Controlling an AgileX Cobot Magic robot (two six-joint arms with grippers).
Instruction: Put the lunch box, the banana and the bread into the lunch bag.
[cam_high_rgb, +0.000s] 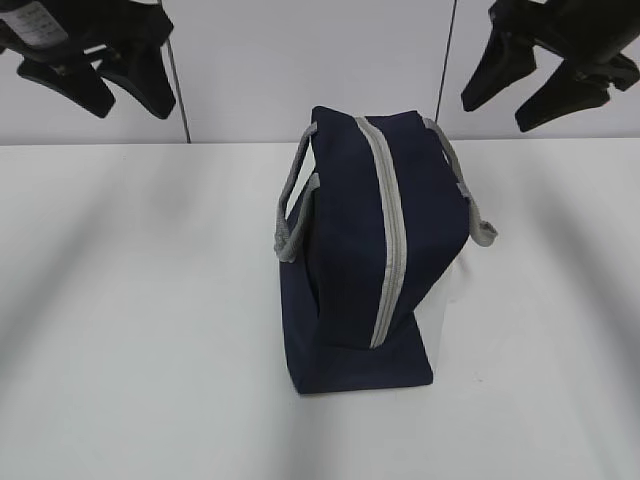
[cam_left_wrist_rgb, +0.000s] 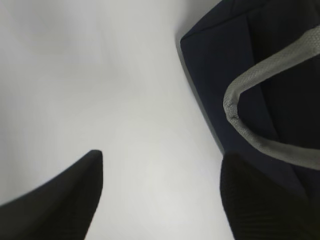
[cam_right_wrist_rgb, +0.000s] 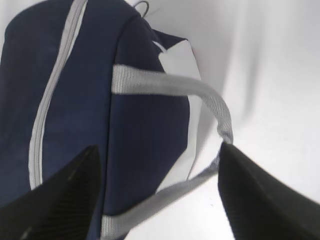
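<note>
Surface: a plain white table ran under both my arms, with a pale wall behind it.
Lunch bag: the navy lunch bag stood on the table, between my two grippers and below them, its top towards the camera in the exterior view.
Zipper: the grey zipper ran the length of the bag's top and looked shut; its ring pull showed at the far end, beyond my right fingers.
Handles: one grey rope handle lay on the bag's side nearest my left fingers; the other handle arched over the side nearest my right fingers, next to the white side panel.
Left gripper: my left gripper hung above the table with its fingers spread wide and nothing between them but bare table. The bag sat well clear of my right-hand finger; that finger did not touch it.
Right gripper: my right gripper hung over the bag, fingers equally wide apart and gripping nothing. The bag's top and rope handle lay in the gap below them.
Both arms: in the exterior view each gripper was raised well clear of the bag, left and right.
</note>
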